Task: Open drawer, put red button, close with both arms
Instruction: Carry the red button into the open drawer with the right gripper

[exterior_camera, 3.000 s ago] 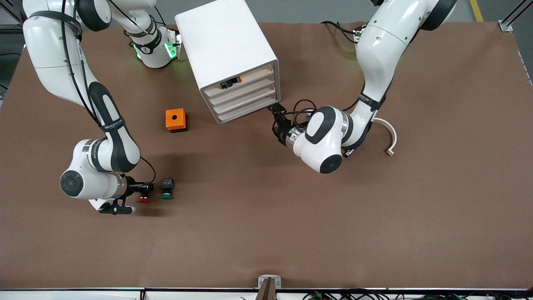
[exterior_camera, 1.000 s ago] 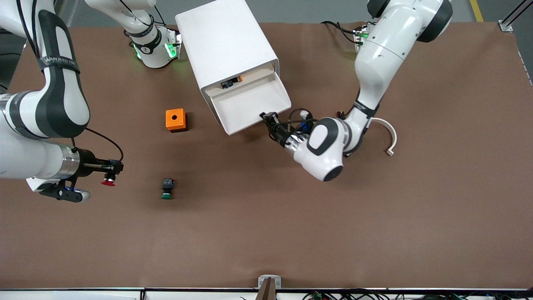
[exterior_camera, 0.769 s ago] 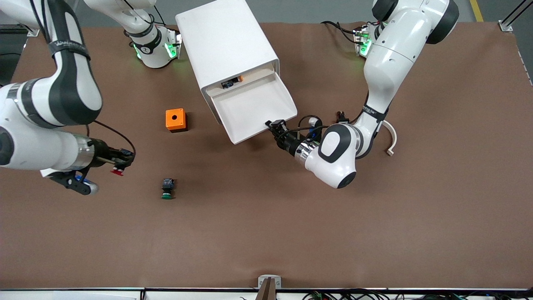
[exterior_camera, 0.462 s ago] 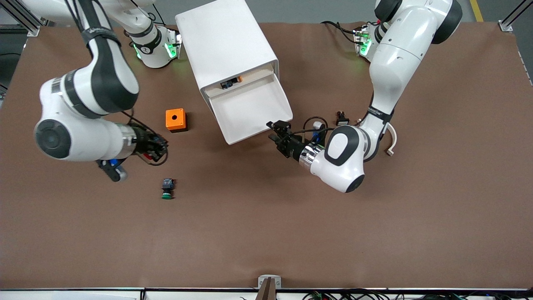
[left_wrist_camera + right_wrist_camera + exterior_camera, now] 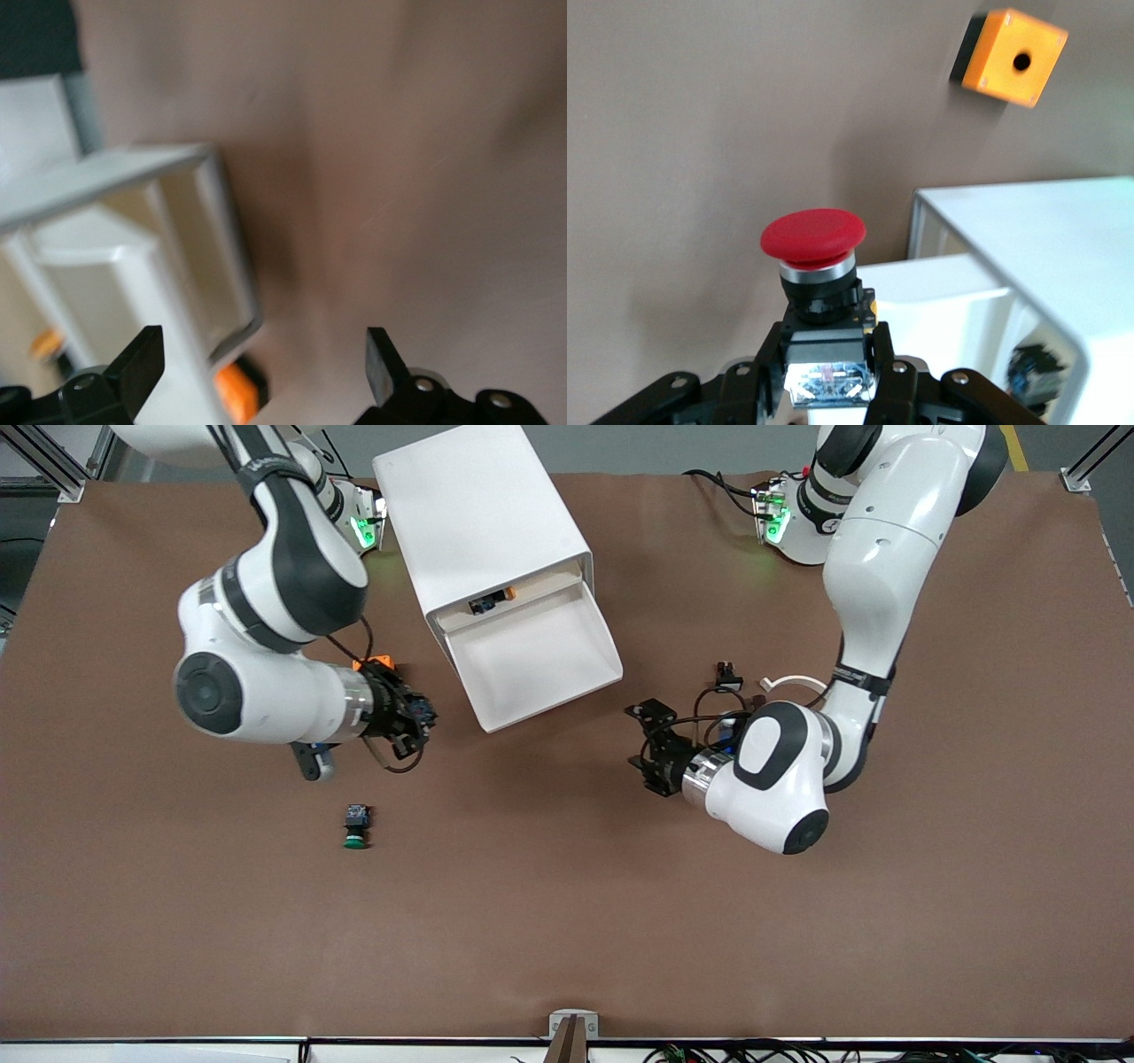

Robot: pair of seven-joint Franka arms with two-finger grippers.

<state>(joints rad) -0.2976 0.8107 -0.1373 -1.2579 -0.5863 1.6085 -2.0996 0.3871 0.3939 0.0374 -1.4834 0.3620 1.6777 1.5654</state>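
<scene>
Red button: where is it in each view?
Front: hidden in the right tool, over the table beside the open drawer.
Left wrist: not in it; drawer shows.
Right wrist: red button upright in the tool's grip, drawer beside it.
Shared landmark: the drawer.

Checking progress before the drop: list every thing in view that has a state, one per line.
drawer: pulled open, nothing in it.
red button: held in the right tool, off the table, not yet in the drawer.
right tool: shut on the red button, beside the drawer.
left tool: open, holding nothing, clear of the drawer front.
</scene>
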